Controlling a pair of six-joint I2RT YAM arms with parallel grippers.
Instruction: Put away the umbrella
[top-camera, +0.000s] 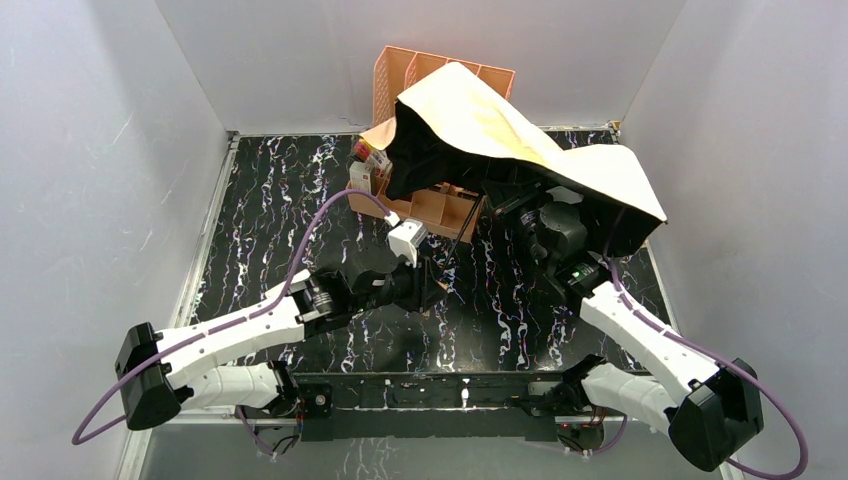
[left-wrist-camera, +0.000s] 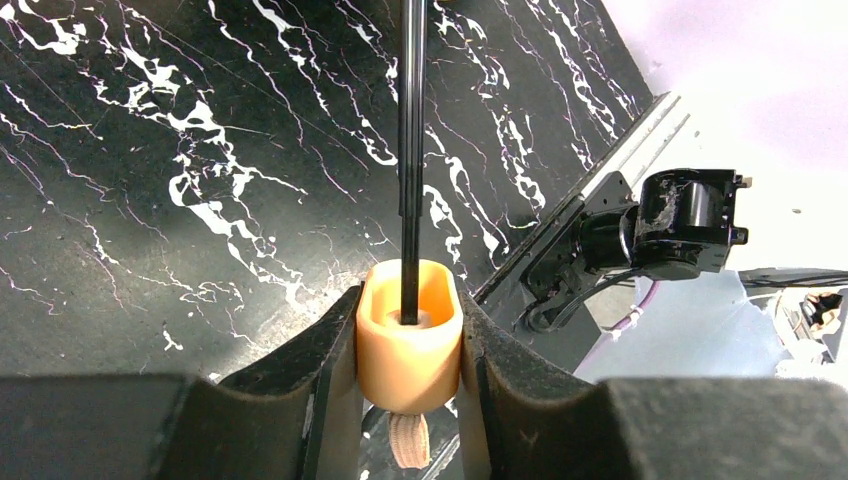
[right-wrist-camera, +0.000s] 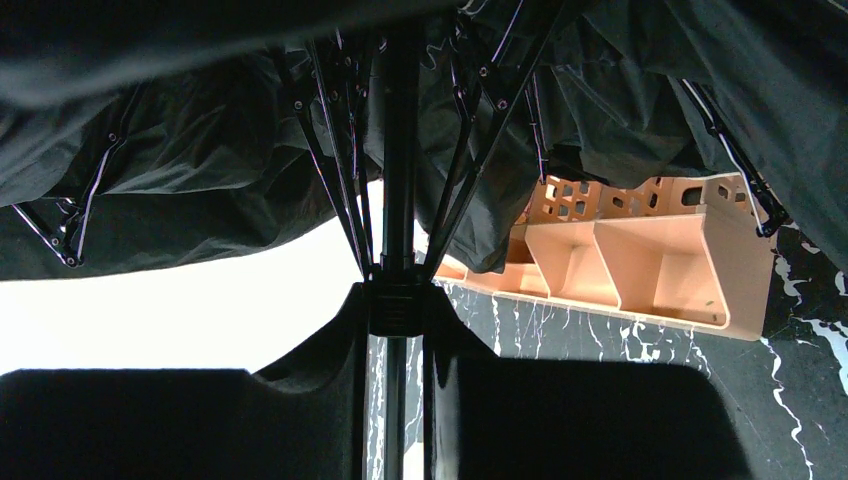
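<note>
The umbrella (top-camera: 520, 135) hangs half open over the back right of the table, tan on top and black underneath. Its black shaft (left-wrist-camera: 411, 150) runs down to the orange handle (left-wrist-camera: 408, 340). My left gripper (left-wrist-camera: 408, 345) is shut on the handle, with a short strap hanging below it. In the top view the left gripper (top-camera: 425, 285) sits mid-table. My right gripper (right-wrist-camera: 397, 310) is shut on the black runner (right-wrist-camera: 397, 305) on the shaft, under the ribs and black canopy (right-wrist-camera: 200, 130). In the top view the right gripper is hidden under the canopy.
A peach plastic file organizer (top-camera: 440, 205) stands at the back, partly under the canopy; it also shows in the right wrist view (right-wrist-camera: 640, 250). A small cream box (top-camera: 361, 176) sits in its left compartment. The black marbled table (top-camera: 260, 230) has grey walls around it.
</note>
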